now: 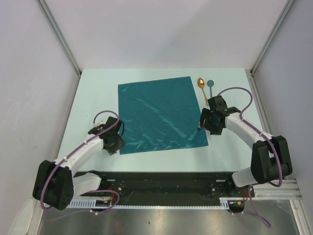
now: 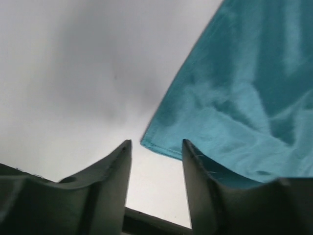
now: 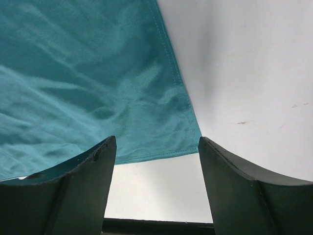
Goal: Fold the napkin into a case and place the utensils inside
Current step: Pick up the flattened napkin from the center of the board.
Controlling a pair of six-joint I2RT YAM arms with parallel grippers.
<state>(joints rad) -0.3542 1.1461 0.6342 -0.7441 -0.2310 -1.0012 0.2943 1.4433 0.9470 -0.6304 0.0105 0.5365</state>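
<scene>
The napkin (image 1: pixel 159 115) lies spread flat on the desk (image 1: pixel 98 93) as one open teal square, unfolded, between the two arms, with light wrinkles across its shiny surface.

The left gripper (image 1: pixel 116 143) sits low at the napkin's near left corner. In the left wrist view this gripper (image 2: pixel 156 147) is spread, its two dark fingers (image 2: pixel 115 176) apart with nothing between them. The cloth's corner lies just ahead of the gap and a little toward the right finger. That finger overlaps the napkin's near edge in the picture, while bare desk shows ahead of the left finger. Whether the fingertips touch the desk I cannot tell from these views.

The right gripper (image 1: pixel 203 122) is over the napkin's right edge, a little short of the near right corner. In the right wrist view this gripper (image 3: pixel 156 144) is spread wide and holds nothing. The napkin's corner lies just ahead of the gap, close beside the tip of the right finger. Cloth fills the view ahead of the left finger, and bare desk shows ahead of the right one.

Beyond the right gripper, just off the napkin's far right corner, lie the gold spoon (image 1: pixel 201 85) and, close on its right, the teal spoon (image 1: pixel 210 87). They are side by side, bowls away from the gripper and handles pointing back toward it.
</scene>
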